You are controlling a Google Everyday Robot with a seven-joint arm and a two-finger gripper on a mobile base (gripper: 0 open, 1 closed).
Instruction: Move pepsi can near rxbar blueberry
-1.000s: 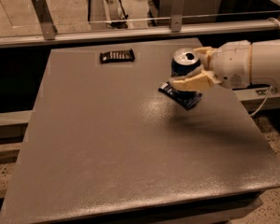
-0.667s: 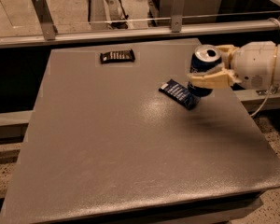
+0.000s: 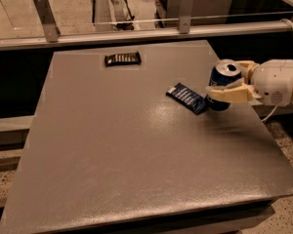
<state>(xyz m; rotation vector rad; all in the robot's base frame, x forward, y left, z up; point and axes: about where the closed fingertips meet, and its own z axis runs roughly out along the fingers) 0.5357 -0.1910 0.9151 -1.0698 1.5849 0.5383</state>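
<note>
The pepsi can (image 3: 222,78) is dark blue with a silver top and stands upright near the table's right edge. My gripper (image 3: 228,86) comes in from the right and its cream fingers (image 3: 229,94) are closed around the can. The rxbar blueberry (image 3: 187,97), a flat dark blue wrapper with white print, lies on the table just left of the can, its right end close to the can's base.
A black wrapped bar with white lettering (image 3: 122,58) lies at the back of the grey table (image 3: 136,150). A metal rail with posts (image 3: 136,30) runs behind the table. The table's right edge is close under my arm (image 3: 278,82).
My gripper has moved right with the can, from over the rxbar's right end to beside it. The rxbar now shows whole on the table.
</note>
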